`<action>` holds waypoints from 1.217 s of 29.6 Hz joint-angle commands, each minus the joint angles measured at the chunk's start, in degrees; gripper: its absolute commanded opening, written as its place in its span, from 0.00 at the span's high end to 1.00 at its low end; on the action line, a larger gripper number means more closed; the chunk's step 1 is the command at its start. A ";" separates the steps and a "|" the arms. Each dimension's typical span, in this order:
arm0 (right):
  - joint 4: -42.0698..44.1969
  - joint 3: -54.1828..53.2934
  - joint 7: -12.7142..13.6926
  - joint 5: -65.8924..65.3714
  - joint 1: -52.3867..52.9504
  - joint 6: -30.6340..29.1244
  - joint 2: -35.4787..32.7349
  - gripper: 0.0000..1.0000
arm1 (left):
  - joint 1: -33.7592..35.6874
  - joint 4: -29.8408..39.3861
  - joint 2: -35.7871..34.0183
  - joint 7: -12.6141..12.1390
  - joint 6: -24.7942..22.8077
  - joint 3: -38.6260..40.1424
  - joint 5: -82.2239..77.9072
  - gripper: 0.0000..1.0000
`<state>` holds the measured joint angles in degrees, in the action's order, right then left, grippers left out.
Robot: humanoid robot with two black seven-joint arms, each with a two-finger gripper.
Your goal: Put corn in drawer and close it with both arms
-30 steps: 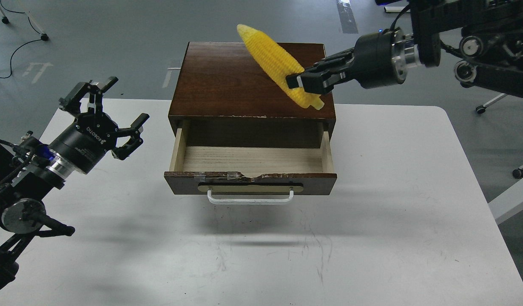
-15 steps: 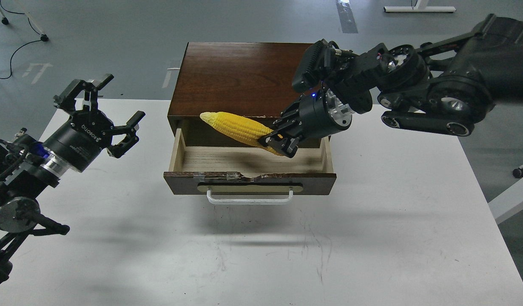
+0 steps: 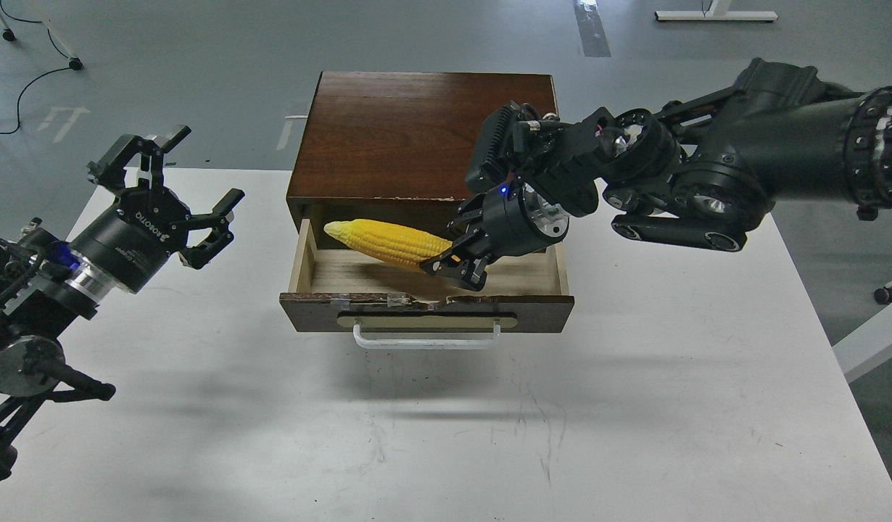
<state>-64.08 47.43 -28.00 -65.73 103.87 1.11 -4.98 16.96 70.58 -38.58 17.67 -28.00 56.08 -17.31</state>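
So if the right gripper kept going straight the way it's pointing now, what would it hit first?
Probably the pale floor of the open drawer. The right gripper, shut on the corn, points down and toward the drawer's front-left, so the floor or front wall comes first. Depth is unclear from one view.

White lettering reading ROBOTIQ runs along the black body of the left gripper (image 3: 172, 190); nothing else is legible.
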 commanded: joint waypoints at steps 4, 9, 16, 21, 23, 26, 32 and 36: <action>-0.34 -2.16 0.00 2.97 2.03 0.29 -1.52 0.05 | 0.09 -0.01 -0.27 0.00 0.00 0.08 0.00 0.00; -0.70 -9.44 0.00 11.21 5.64 0.12 -8.01 0.04 | 0.00 -0.01 -0.18 0.00 0.00 -0.09 0.00 0.00; -0.61 -15.08 0.00 25.53 1.36 0.29 -20.39 0.02 | 0.09 -0.01 -0.18 0.00 0.00 -0.09 0.00 0.00; 0.10 -28.69 0.00 36.01 -15.25 0.47 -31.66 0.01 | 0.00 -0.01 0.08 0.00 0.00 -0.27 -0.09 0.00; -0.43 -36.74 0.00 38.82 -23.05 0.55 -34.38 0.01 | 0.00 -0.01 0.08 -0.09 0.00 -0.44 -0.09 0.00; 0.01 -46.62 0.00 42.78 -34.94 0.64 -35.72 0.00 | 0.00 -0.01 0.26 -0.09 0.00 -0.71 -0.09 0.00; 0.53 -61.56 0.00 50.86 -54.80 0.64 -35.19 0.00 | 0.00 -0.01 0.52 -0.09 0.00 -0.88 -0.18 0.00; 2.03 -62.90 0.00 57.19 -59.92 0.47 -33.87 0.00 | -0.17 -0.01 0.70 -0.09 0.00 -0.88 -0.18 0.00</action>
<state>-62.98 -14.28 -27.98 -13.47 47.82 1.76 -39.94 16.95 70.57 -37.99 17.58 -28.00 55.20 -17.48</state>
